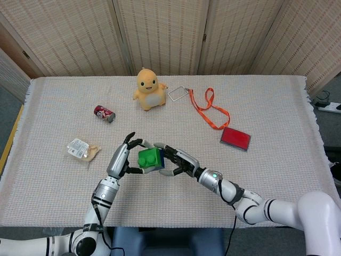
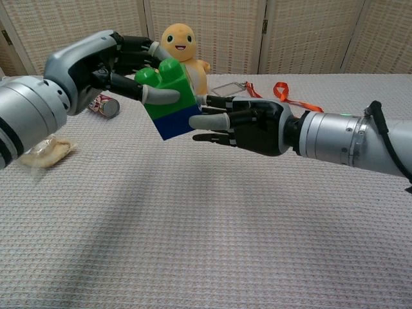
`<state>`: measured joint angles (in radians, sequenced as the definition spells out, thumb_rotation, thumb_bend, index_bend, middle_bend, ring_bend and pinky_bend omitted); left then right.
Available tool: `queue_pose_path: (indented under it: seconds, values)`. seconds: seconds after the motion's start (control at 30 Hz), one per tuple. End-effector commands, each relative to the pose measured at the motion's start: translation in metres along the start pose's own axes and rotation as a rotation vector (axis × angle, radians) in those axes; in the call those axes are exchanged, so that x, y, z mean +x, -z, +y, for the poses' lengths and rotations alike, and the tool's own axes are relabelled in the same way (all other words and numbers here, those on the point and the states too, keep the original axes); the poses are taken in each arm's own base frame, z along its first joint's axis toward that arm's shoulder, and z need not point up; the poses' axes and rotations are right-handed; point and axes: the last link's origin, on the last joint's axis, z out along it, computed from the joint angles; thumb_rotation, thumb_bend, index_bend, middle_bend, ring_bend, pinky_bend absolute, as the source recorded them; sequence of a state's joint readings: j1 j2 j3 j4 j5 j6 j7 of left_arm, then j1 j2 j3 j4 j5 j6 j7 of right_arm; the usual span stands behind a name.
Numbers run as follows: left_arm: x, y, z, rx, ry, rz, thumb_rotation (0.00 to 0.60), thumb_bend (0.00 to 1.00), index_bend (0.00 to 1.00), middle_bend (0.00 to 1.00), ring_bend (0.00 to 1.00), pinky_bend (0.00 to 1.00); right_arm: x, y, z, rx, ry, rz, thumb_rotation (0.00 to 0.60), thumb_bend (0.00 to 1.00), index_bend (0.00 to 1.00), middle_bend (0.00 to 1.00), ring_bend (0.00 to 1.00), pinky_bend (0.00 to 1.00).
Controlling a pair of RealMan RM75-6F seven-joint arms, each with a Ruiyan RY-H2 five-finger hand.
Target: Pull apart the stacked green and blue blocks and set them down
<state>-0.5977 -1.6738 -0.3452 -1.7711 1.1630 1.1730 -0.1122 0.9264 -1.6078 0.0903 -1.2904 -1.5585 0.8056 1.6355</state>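
Green block stacked atop blue block.

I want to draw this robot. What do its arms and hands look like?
Both hands, left hand and right hand, are black with pale grey fingertips. The wrists are shiny silver tubes, the arms white further back. A black cable runs along the right arm, which shows a small green light.

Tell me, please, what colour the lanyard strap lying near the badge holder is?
Orange; the lanyard strap shows best in the head view.
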Motion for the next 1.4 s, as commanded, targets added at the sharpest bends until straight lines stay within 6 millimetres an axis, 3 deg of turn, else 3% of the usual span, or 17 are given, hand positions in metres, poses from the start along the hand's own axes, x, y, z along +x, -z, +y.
queue_pose_path:
  seconds: [0.03, 0.63, 1.07, 1.2, 1.4]
  values:
    - [-0.001, 0.000, 0.000, 0.004, 0.008, -0.008, 0.600, 0.36, 0.66, 0.82, 0.36, 0.00, -0.004, -0.006, -0.004, -0.010, 0.005, -0.008, 0.600, 0.33, 0.03, 0.00, 0.00, 0.00]
    - [0.001, -0.003, 0.000, 0.033, 0.048, -0.040, 0.600, 0.36, 0.66, 0.82, 0.36, 0.00, -0.021, -0.012, -0.006, -0.045, 0.073, -0.032, 0.600, 0.33, 0.08, 0.00, 0.01, 0.00]
    - [0.001, -0.003, -0.005, 0.045, 0.060, -0.041, 0.600, 0.36, 0.66, 0.82, 0.36, 0.00, -0.015, -0.013, -0.008, -0.019, 0.059, 0.033, 0.600, 0.33, 0.48, 0.28, 0.22, 0.01]
    - [0.002, -0.003, -0.004, 0.040, 0.066, -0.038, 0.600, 0.36, 0.66, 0.82, 0.36, 0.00, -0.014, -0.015, -0.007, -0.019, 0.057, 0.058, 0.600, 0.33, 0.62, 0.42, 0.37, 0.12]
    - [0.005, -0.004, -0.002, 0.023, 0.080, -0.032, 0.600, 0.36, 0.66, 0.82, 0.36, 0.00, -0.014, -0.018, -0.004, -0.015, 0.060, 0.092, 0.600, 0.33, 0.76, 0.52, 0.46, 0.21]
